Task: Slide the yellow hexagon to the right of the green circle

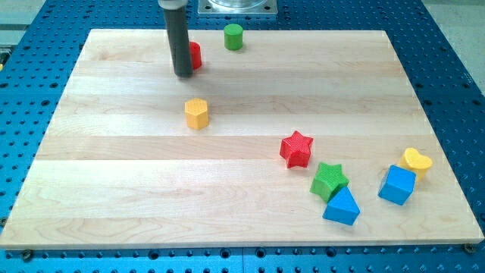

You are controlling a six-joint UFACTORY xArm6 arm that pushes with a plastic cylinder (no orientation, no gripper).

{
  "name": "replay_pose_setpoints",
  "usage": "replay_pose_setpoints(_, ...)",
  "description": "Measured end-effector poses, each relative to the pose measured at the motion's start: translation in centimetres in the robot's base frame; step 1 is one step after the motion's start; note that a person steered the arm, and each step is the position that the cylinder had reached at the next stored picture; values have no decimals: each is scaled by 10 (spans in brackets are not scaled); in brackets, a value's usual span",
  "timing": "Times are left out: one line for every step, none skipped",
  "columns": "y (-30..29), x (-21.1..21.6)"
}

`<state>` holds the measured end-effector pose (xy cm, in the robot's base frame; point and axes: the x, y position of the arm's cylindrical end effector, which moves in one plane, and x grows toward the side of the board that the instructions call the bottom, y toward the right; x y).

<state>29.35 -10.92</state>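
Note:
The yellow hexagon (196,113) sits on the wooden board (136,189), left of centre. The green circle (233,36) stands near the view's top edge of the board, up and to the right of the hexagon. My tip (183,74) is above the hexagon in the view, a short gap away and slightly to its left. The rod partly hides a red block (195,55) just to its right.
A red star (296,149) lies right of centre. A green star (329,180), a blue triangle (342,206), a blue cube (397,185) and a yellow heart (417,160) cluster at the lower right.

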Motion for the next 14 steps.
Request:
replay_pose_setpoints(17,-31)
replay_pose_setpoints(25,-37)
replay_pose_setpoints(35,-56)
replay_pose_setpoints(1,-20)
replay_pose_setpoints(-57,76)
replay_pose_setpoints(-22,150)
replay_pose_setpoints(38,139)
replay_pose_setpoints(108,92)
replay_pose_setpoints(128,108)
replay_pose_setpoints(125,34)
replay_pose_setpoints(122,18)
replay_pose_setpoints(82,16)
replay_pose_setpoints(94,6)
replay_pose_setpoints(132,-16)
